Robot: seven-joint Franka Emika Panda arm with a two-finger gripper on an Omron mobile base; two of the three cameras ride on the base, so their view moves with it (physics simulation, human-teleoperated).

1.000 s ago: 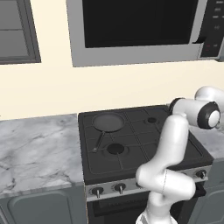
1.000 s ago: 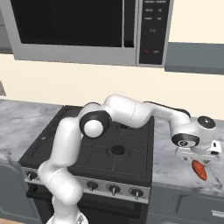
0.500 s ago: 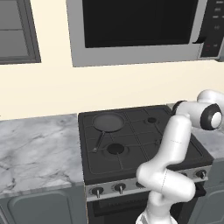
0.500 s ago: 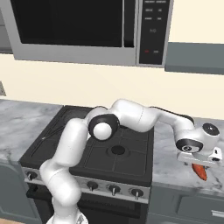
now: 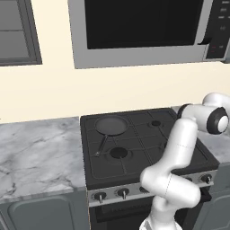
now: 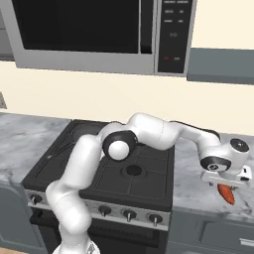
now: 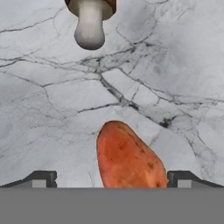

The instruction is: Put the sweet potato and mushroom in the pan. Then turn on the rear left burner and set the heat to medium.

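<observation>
Two burners back on the left of the stove (image 5: pixel 148 148), we see the pan (image 5: pixel 111 126) sitting well apart from our arm in the left base view. From the right base view, our claw (image 6: pixel 225 181) hangs just above the sweet potato (image 6: pixel 226 193) on the marble counter (image 6: pixel 198 173). In the hand view, our fingertips (image 7: pixel 41 178) stand wide apart with the sweet potato between them, and the mushroom (image 7: pixel 91 22) lies beyond it.
</observation>
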